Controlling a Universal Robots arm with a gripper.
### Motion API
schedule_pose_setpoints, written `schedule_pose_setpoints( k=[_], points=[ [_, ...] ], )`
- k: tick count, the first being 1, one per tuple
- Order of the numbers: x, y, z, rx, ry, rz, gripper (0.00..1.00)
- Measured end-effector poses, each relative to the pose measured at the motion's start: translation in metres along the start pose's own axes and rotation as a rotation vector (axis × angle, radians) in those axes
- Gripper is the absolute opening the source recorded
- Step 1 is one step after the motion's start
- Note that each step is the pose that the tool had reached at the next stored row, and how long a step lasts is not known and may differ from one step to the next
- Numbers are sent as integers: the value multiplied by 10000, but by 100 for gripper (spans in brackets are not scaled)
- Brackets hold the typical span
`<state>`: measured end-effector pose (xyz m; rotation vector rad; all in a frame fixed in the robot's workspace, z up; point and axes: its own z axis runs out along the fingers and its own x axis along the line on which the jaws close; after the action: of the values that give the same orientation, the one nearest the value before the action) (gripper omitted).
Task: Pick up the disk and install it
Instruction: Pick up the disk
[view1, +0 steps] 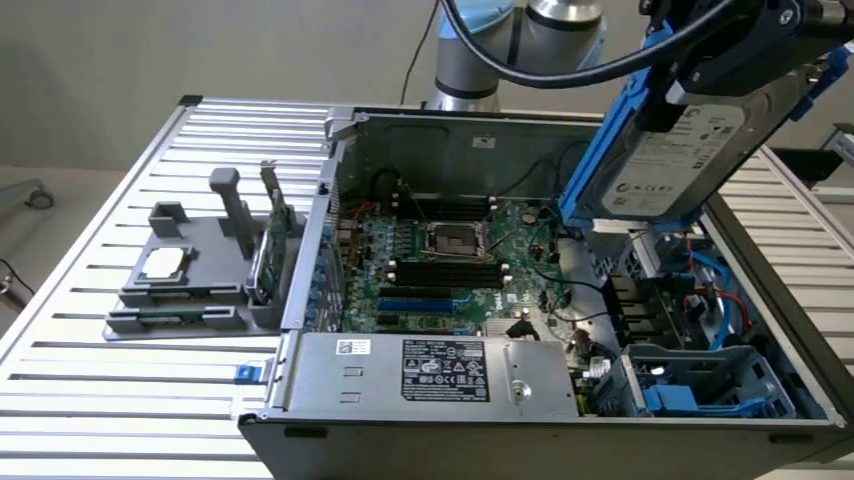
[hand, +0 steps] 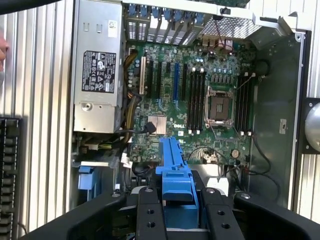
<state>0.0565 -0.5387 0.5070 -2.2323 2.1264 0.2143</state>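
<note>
Fingers (hand: 150, 220) clamp the disk (view1: 674, 150) by its blue frame (hand: 175, 165); I see it upper right, exterior view, long axis steeply tilted, blue cage (view1: 707, 382) below.

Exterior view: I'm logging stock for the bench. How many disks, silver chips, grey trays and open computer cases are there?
Disk: 1
Silver chip: 1
Grey tray: 1
Open computer case: 1
Total: 4
</note>
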Motion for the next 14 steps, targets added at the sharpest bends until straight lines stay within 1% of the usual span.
schedule_pose_setpoints(
  k=[14],
  points=[
    [395,-214,-67,0,-11,-1,33]
  ],
)
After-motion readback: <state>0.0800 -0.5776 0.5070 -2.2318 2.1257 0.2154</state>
